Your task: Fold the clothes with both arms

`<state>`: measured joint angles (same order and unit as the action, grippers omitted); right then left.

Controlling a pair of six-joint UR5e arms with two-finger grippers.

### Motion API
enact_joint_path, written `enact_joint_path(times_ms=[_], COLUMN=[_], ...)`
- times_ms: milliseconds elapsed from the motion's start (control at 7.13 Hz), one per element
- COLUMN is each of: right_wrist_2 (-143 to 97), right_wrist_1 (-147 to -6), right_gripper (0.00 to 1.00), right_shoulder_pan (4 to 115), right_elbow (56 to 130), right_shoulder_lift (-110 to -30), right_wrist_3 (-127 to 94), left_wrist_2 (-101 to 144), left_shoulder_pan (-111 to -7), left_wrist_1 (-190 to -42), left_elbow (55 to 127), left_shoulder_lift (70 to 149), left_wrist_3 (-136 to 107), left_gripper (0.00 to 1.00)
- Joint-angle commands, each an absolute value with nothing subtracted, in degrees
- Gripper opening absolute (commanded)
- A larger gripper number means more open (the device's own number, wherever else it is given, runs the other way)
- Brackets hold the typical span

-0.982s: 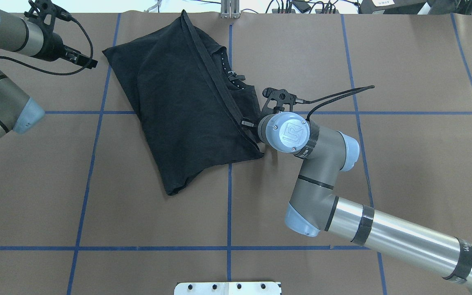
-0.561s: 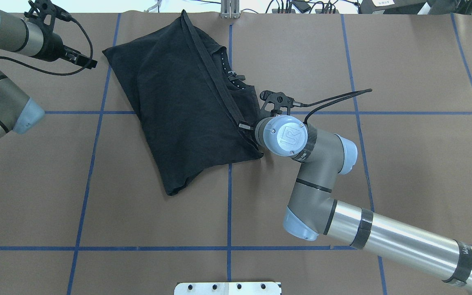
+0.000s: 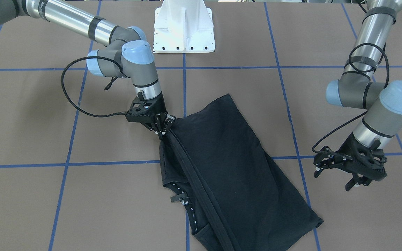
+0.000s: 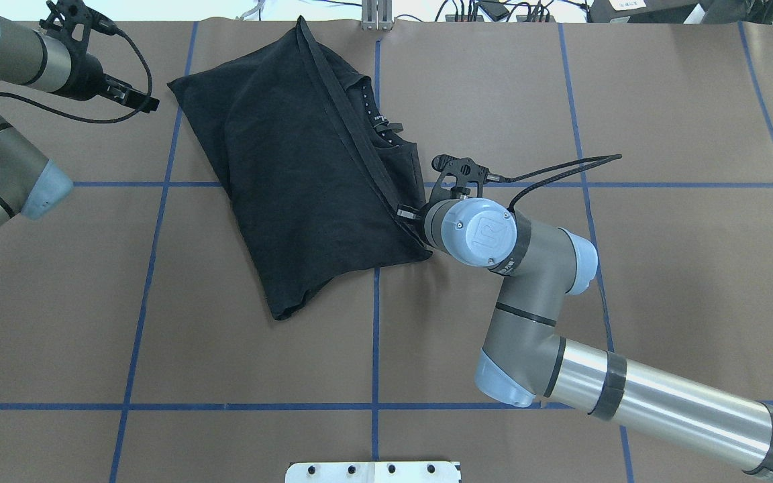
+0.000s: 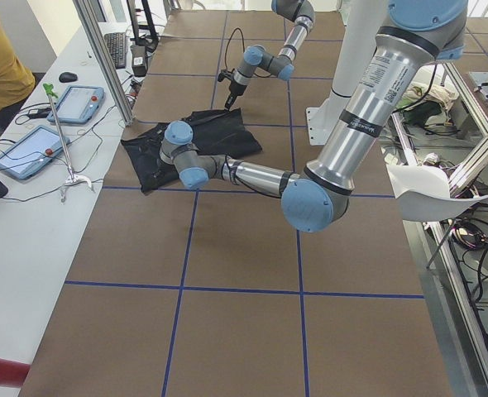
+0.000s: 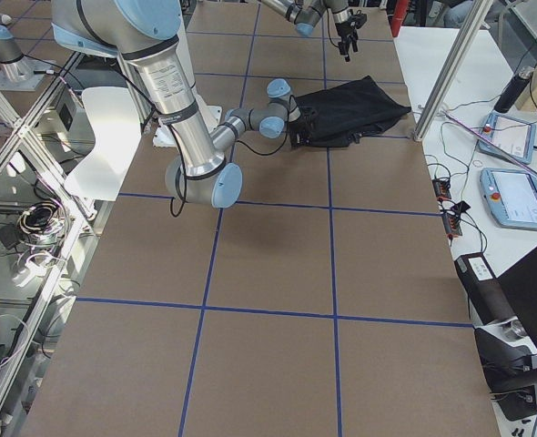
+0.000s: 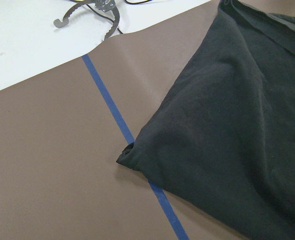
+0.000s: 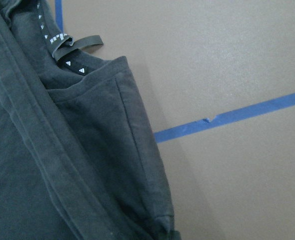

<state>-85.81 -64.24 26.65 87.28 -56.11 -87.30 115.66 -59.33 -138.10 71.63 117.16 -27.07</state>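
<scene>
The black T-shirt (image 4: 306, 174) lies folded on the brown table, plain side up, with a hem band running along its right fold. It also shows in the front view (image 3: 229, 167) and in both wrist views (image 7: 237, 125) (image 8: 47, 175). My right gripper (image 3: 162, 128) is low at the shirt's near right corner, its fingers closed on the end of the hem band. In the overhead view the right gripper (image 4: 408, 218) is mostly hidden under its wrist. My left gripper (image 3: 333, 177) is open and empty, hovering off the shirt's far left corner, apart from it (image 4: 148, 100).
The white pedestal base (image 3: 183, 31) stands at the table's near edge. Blue tape lines (image 4: 374, 335) cross the brown cover. Cables and plugs lie along the far edge (image 4: 494, 10). An operators' bench with tablets (image 5: 29, 149) and a seated person (image 5: 0, 74) is beyond it.
My right wrist has shifted a little to the right and toward the robot at the shirt's corner. The shirt's outline is almost the same. The left arm has not moved.
</scene>
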Motion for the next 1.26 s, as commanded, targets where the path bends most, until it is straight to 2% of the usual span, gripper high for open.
enact_joint_path(times_ms=[0, 280, 841, 982, 1122], right_wrist_2=[-86.0, -80.4, -76.0, -76.0, -76.3], right_wrist_1=[-71.0, -74.6, -74.8, -74.8, -74.9], right_gripper=[0.00, 0.00, 0.00, 0.21, 0.99], right_shoulder_pan=[24.7, 16.8, 11.7, 11.7, 12.7], right_elbow=[96.5, 106.4, 108.1, 108.5, 108.8], right_shoulder_lift=[-58.6, -64.1, -65.0, -65.0, -65.3], right_wrist_3=[-87.3, -87.5, -89.6, -89.5, -88.7], left_wrist_2=[115.7, 115.6, 115.6, 115.6, 115.6], left_shoulder_pan=[-59.2, -59.2, -59.0, -59.0, -59.0], left_wrist_1=[-138.3, -138.3, -138.3, -138.3, -138.3], left_elbow=[71.6, 71.6, 71.6, 71.6, 71.6], left_shoulder_lift=[117.2, 117.2, 117.2, 117.2, 117.2], left_wrist_3=[-28.2, -28.2, -28.5, -28.5, -28.5], left_gripper=[1.00, 1.00, 1.00, 1.00, 1.00])
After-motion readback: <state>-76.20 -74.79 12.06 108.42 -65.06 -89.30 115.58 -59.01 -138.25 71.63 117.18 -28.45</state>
